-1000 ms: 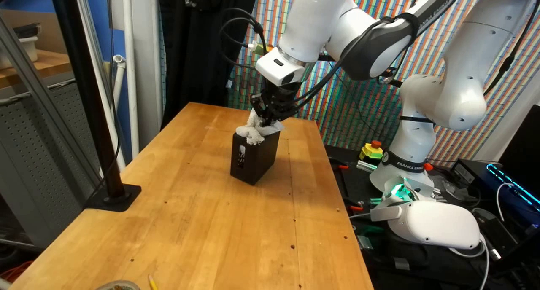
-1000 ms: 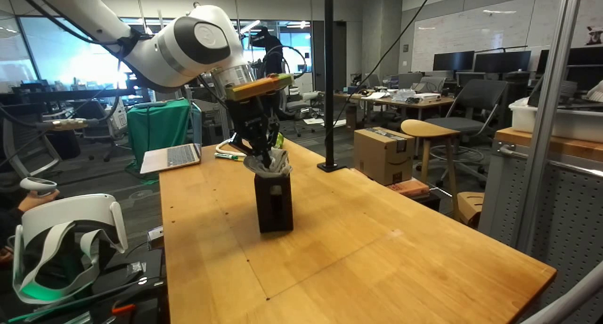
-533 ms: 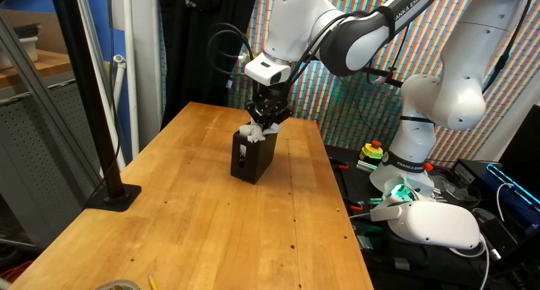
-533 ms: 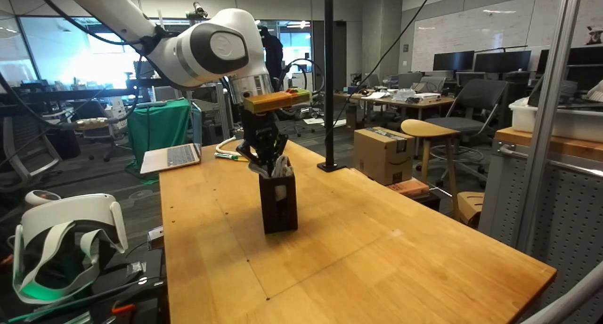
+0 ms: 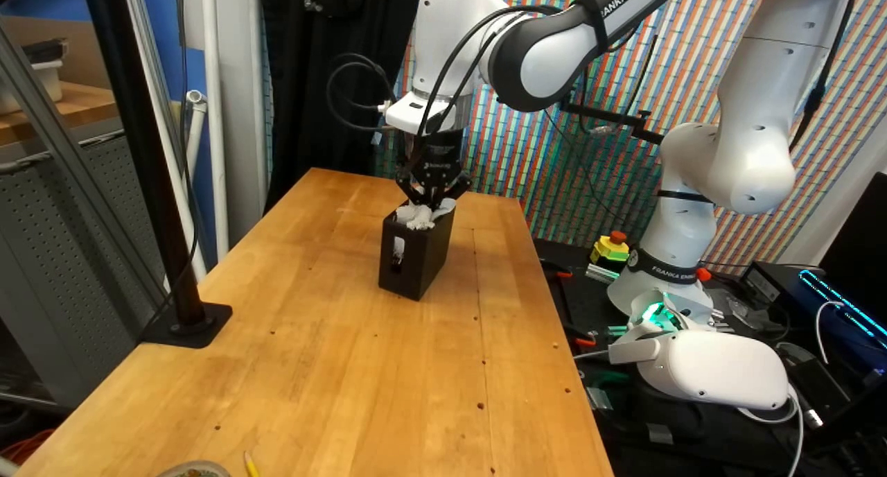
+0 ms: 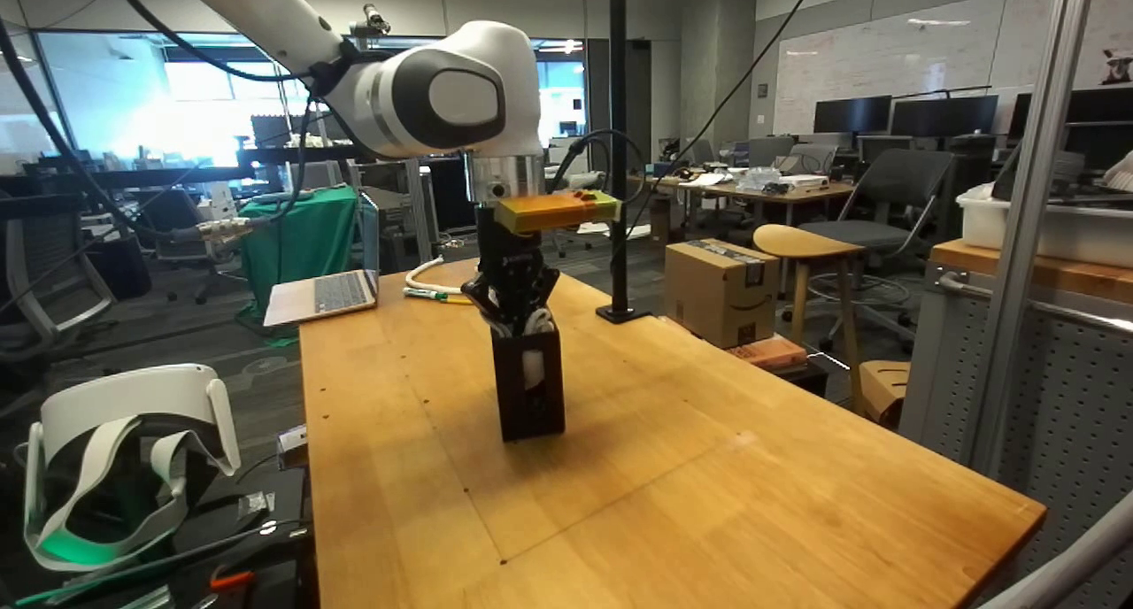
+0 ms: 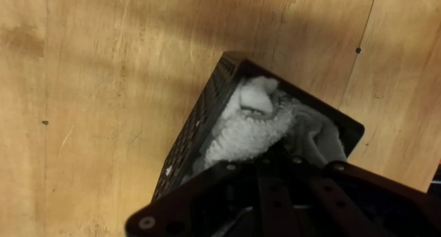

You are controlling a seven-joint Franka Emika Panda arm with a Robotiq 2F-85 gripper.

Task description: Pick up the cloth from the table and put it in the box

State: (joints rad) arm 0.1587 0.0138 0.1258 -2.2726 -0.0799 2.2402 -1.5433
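Observation:
The black box [image 5: 416, 262] stands upright on the wooden table in both exterior views. The white and grey cloth [image 5: 416, 215] is bunched in its open top, with a little standing above the rim. Cloth also shows through a slot in the box's narrow side [image 6: 531, 367]. In the wrist view the cloth [image 7: 248, 133] fills most of the opening of the box [image 7: 196, 123]. My gripper [image 5: 432, 204] points straight down at the box's mouth. Its jaws are together, with the fingertips sunk in the cloth and hidden [image 7: 279, 151]. Cloth lies on both sides of them.
A black pole [image 6: 617, 193] rises from the table's side edge. A laptop [image 6: 332, 295] and a white cable [image 6: 425, 277] lie at one end of the table [image 5: 312, 366]. A bowl [image 5: 195, 470] and a yellow pencil [image 5: 251, 464] show at the picture's bottom edge.
My gripper has swung from tilted to upright and moved lower. The cloth has sunk further into the box, and the box has shifted slightly on the table.

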